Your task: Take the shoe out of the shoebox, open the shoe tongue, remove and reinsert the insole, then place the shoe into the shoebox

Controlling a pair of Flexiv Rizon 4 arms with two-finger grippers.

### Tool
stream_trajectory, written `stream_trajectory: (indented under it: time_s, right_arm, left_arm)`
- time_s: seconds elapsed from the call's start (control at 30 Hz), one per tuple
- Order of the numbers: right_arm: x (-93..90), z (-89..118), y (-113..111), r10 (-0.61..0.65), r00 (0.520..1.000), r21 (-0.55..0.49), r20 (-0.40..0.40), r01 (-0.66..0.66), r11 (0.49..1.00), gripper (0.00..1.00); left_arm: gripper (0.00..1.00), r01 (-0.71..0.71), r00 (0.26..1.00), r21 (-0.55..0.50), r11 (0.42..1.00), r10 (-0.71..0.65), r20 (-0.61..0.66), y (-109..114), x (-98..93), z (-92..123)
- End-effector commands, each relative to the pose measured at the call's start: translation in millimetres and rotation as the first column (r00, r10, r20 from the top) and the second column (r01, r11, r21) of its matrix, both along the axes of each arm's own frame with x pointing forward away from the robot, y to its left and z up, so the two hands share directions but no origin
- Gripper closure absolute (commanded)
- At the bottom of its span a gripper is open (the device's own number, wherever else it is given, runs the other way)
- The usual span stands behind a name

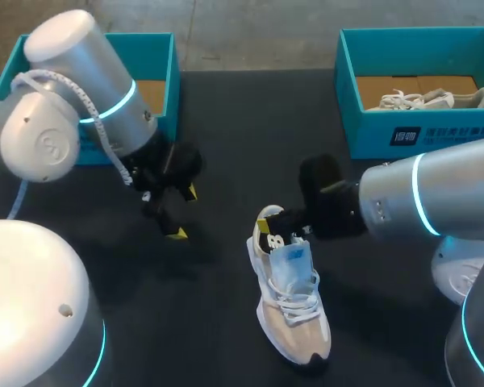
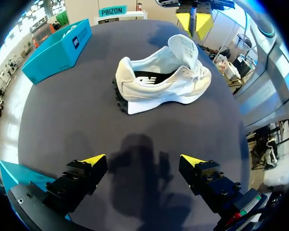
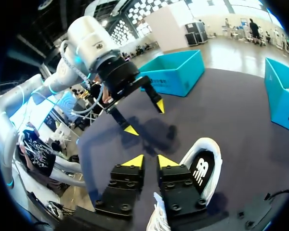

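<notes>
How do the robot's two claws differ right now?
The left gripper has its fingers spread wide; the right gripper has its fingers nearly together. The left gripper holds nothing and hangs over the bare table; the right gripper is above the white shoe. Both have two fingers with yellow tips.

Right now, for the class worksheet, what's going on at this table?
One white shoe lies out on the dark table. The right gripper has its fingers nearly together above the shoe, whose tongue stands upright. The left gripper hangs open nearby, holding nothing. The left shoebox and right shoebox stand behind; the right holds another shoe.
</notes>
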State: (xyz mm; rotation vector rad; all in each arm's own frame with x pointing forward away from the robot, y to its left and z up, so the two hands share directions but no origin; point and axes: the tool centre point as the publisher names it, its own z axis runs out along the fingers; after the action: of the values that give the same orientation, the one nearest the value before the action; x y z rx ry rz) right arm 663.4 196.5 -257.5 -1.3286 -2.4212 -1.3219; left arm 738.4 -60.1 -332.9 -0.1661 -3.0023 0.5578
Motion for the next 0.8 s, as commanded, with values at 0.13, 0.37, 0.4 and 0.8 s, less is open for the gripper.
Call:
stream_trajectory:
  time_s: [0.13, 0.37, 0.4, 0.8]
  right_arm:
    - [-0.1, -10.8, 6.7, -0.355, 0.914, -0.351, 0.198, 0.404, 0.844, 0.00]
    - [9.4, -20.0, 10.3, -0.427, 0.875, -0.433, 0.227, 0.483, 0.761, 0.42]
    - [10.4, -21.7, 11.7, -0.442, 0.863, -0.457, 0.243, 0.504, 0.733, 0.37]
    - [15.1, 3.5, -2.1, -0.460, 0.829, -0.439, 0.317, 0.558, 0.704, 0.55]
  left_arm:
    - [0.00, -0.013, 1.000, 0.015, 1.000, 0.012, 0.009, 18.9, -8.2, 12.2]
    - [0.00, -0.017, 1.000, 0.029, 0.999, 0.017, 0.017, 20.9, -8.6, 13.5]
    - [0.00, -0.017, 1.000, 0.029, 0.999, 0.017, 0.017, 20.9, -8.6, 13.5]
    - [0.00, -0.017, 1.000, 0.029, 0.999, 0.017, 0.017, 20.9, -8.6, 13.5]
